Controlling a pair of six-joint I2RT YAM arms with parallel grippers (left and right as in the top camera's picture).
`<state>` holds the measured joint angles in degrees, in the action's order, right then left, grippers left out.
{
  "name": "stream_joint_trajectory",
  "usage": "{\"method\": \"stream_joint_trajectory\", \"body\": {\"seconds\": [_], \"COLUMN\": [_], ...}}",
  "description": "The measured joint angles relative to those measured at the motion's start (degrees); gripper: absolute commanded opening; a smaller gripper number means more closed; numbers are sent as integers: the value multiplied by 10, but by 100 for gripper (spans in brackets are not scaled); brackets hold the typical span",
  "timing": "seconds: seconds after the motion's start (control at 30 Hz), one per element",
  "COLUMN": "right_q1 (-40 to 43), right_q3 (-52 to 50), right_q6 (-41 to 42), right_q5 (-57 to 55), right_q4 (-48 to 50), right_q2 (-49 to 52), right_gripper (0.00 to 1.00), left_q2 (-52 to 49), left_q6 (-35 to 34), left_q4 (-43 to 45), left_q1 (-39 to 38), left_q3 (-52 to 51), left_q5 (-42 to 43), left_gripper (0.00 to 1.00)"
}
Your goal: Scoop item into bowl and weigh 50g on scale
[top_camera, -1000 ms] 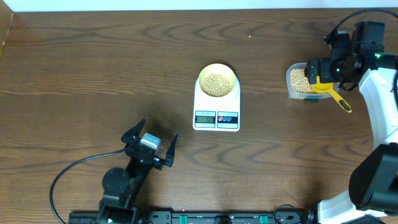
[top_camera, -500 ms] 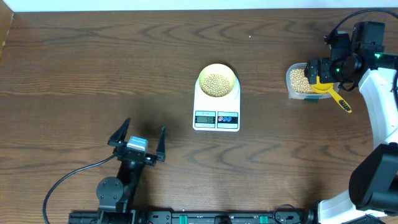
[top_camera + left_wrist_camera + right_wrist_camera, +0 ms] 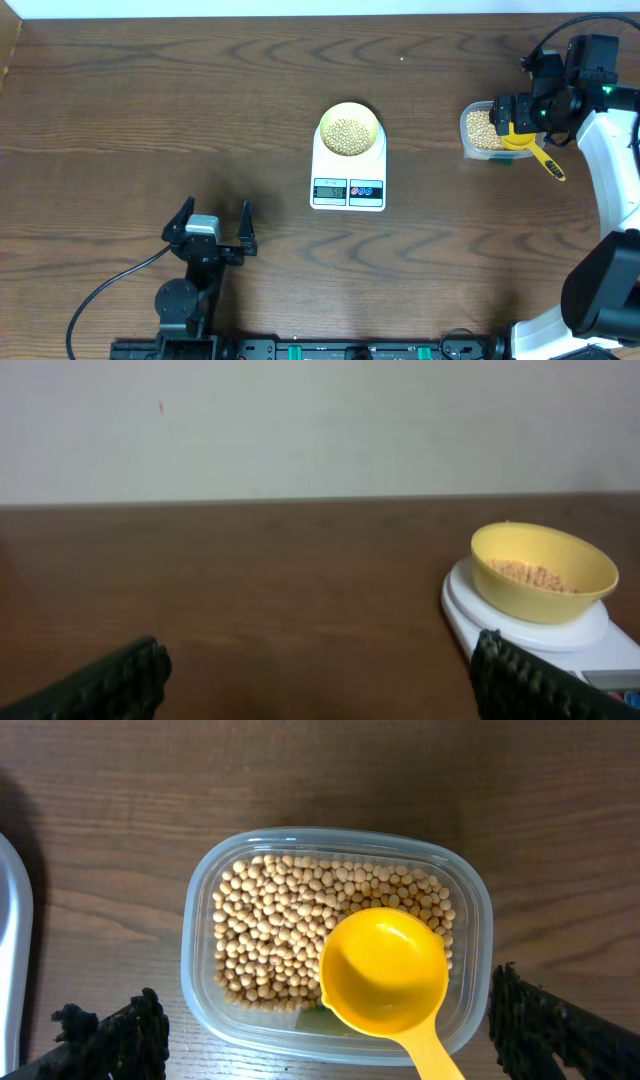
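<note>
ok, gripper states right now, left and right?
Left gripper: open, holding nothing.
Right gripper: open, holding nothing, above the tub where the scoop rests.

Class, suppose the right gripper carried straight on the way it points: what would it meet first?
Probably the yellow scoop, whose cup rests on the beans in the clear tub, directly in line with the open right gripper. Depth is unclear, so this is a judgement.

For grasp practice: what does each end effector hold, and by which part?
Nothing: left end effector and right end effector are open; the scoop lies in the tub.
</note>
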<state>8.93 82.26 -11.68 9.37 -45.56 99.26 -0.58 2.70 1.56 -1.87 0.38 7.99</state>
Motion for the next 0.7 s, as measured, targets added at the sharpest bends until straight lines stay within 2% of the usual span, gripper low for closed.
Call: {"method": "stream_joint_trajectory", "body": {"seconds": [0.7], "right_q1": [0], "right_q3": [0], "right_q6": [0], "right_q5": [0], "right_q4": [0], "right_q2": [0], "right_gripper": [99], "left_q2": [0], "left_q6": [-29], "left_q4": [-31], "left_q1": [13], "left_q3": [6], "left_q5": [-43], "left_gripper": [97]}}
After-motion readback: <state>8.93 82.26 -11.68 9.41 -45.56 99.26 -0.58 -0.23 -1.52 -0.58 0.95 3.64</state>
